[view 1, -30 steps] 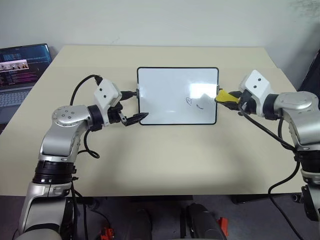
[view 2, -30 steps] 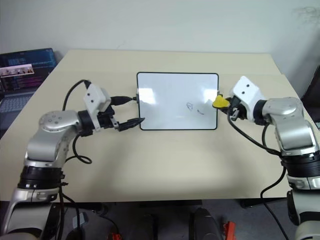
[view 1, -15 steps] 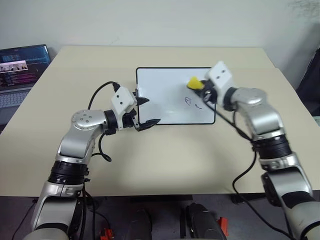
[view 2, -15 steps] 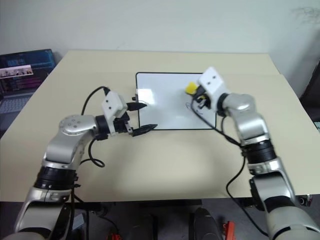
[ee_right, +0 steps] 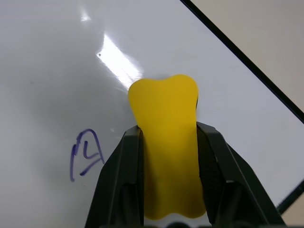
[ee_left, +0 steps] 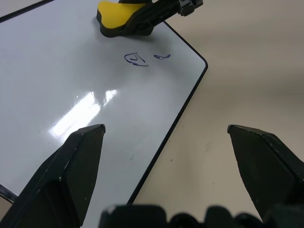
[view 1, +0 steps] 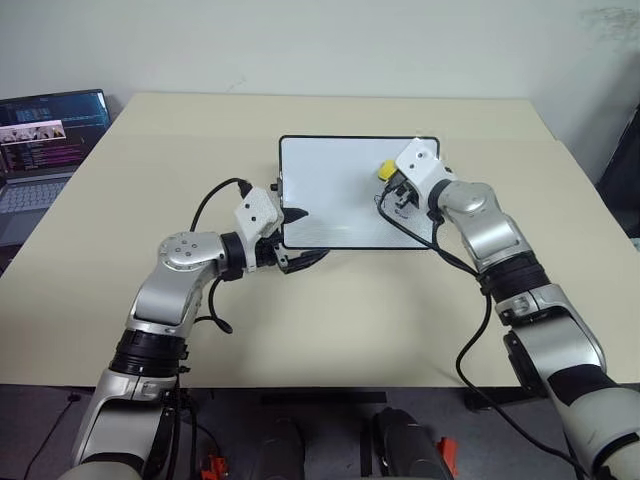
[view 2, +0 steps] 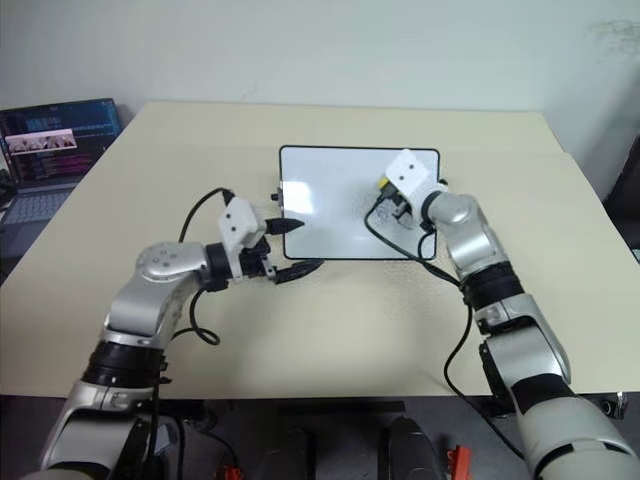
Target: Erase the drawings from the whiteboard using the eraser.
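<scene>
Right pincer gripping eraser on whiteboard, beside drawings

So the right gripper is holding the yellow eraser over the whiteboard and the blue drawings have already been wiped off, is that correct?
Not quite: the drawings have not been wiped off. The left wrist view shows both blue marks on the whiteboard, next to the eraser. The rest holds: the right gripper is shut on the yellow eraser over the board.

Head pair looks down over the whole whiteboard; both wrist cameras sit close above its surface.
</scene>
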You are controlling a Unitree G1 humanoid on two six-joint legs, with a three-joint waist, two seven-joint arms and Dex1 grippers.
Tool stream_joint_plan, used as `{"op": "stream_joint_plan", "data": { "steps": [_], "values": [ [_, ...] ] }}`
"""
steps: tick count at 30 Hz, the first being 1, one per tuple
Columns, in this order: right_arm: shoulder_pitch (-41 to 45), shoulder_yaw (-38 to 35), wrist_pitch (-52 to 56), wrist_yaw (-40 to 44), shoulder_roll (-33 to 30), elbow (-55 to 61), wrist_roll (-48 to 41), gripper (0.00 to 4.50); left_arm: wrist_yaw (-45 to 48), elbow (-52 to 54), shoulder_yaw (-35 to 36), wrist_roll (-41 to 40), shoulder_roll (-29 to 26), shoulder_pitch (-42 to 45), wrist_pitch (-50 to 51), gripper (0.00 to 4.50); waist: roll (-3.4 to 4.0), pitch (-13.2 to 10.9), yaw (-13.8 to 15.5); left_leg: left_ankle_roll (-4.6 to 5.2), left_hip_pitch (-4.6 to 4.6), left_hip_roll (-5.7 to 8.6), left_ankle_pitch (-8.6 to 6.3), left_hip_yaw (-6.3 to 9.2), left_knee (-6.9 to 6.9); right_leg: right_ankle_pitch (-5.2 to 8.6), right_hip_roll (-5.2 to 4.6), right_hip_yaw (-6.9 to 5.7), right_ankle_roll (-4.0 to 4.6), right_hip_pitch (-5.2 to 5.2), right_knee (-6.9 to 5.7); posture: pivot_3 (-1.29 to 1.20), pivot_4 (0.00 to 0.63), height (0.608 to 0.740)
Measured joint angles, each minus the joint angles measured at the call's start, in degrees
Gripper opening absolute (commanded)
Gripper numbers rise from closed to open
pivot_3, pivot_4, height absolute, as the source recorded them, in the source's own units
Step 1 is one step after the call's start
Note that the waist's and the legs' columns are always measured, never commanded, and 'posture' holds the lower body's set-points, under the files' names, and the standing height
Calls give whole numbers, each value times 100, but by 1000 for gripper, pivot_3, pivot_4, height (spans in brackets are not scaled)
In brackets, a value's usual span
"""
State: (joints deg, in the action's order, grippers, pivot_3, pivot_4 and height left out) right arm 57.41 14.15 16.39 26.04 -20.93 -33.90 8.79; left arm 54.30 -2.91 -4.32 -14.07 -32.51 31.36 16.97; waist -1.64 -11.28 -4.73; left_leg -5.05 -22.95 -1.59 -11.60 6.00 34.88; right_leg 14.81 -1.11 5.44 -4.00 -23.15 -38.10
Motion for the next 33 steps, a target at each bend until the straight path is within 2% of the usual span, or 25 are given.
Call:
{"op": "stream_joint_plan", "data": {
  "steps": [5, 12, 17, 21, 29, 33],
  "values": [
    [-352, 95, -72, 323, -144, 299, 126, 1140, -16, 19, 23, -6, -42, -26, 1, 4500, -8, 10, -5, 1, 6, 0, 1, 1, 3, 1, 1, 2, -8, 7, -3, 0, 150, 740],
    [-952, 571, 353, 1282, -229, 1148, 176, 1139, -21, 23, 27, -14, -55, -28, 1, 4500, -7, 11, -47, 1, 15, -3, 2, -1, 5, 6, 6, 6, -16, 7, -12, 0, 150, 740],
    [-992, 642, 555, 1426, -237, 1290, 248, 1139, -19, 19, 26, -14, -53, -19, 0, 4500, -8, 11, -34, 3, 13, -3, 4, -1, 7, 4, 6, 6, -21, 7, -11, 0, 150, 740],
    [-839, 616, 523, 1166, -151, 1080, 251, 1138, -11, 2, 24, -13, -48, 13, -1, 4500, -8, 11, -38, 4, 14, -3, 6, -3, 7, 0, 6, 8, -22, 6, -11, 0, 150, 740],
    [179, -54, 206, -395, 69, -217, 357, 1128, -7, -45, 17, -13, 21, 74, -15, 4500, -8, 11, -29, 8, 8, -2, 21, -4, 4, -14, 6, 9, -23, 3, -3, 0, 150, 740],
    [292, -44, 74, -439, 107, -405, 374, 1126, -7, -70, 17, -13, 25, 143, -16, 4500, -7, 11, -30, 9, 5, -2, 20, -4, -2, -13, 6, 9, -23, -1, 1, 0, 150, 740]
  ]
}}
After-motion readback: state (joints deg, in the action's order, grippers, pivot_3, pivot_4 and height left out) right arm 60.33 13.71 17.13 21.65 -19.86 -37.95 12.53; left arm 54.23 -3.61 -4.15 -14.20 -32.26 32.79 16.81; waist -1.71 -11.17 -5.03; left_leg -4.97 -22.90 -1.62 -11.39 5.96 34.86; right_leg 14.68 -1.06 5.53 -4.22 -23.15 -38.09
